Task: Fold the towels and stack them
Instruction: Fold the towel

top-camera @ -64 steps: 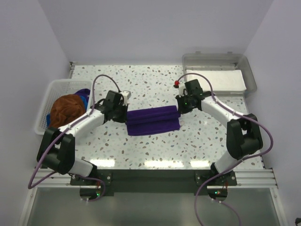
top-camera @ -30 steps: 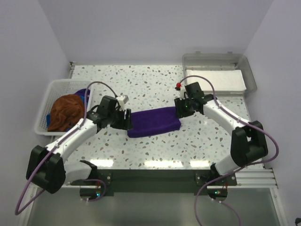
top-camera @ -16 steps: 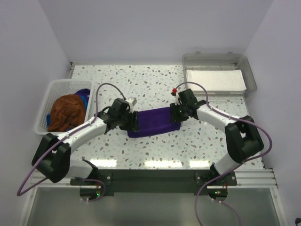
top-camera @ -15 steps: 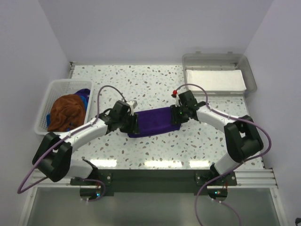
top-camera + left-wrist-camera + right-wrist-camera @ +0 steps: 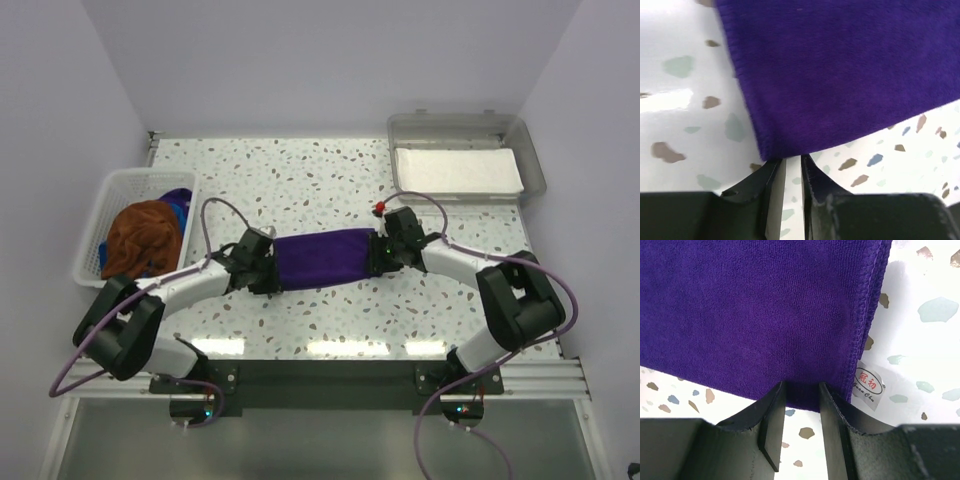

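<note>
Right gripper (image 5: 801, 387) is at the right hem of the purple towel (image 5: 322, 258), jaws part-closed; left gripper (image 5: 792, 159) is sitting almost closed at its left corner, hold unclear, risking a lopsided lift.

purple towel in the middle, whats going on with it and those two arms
The robot is working on a folded purple towel lying on the speckled table, one claw at each short end. The right claw has its parted fingers on the towel near the edge. The left claw, fingers nearly together, sits at the opposite edge; whether it has a grip is unclear. A rust-brown towel and a blue towel wait in the white basket at the left.
</note>
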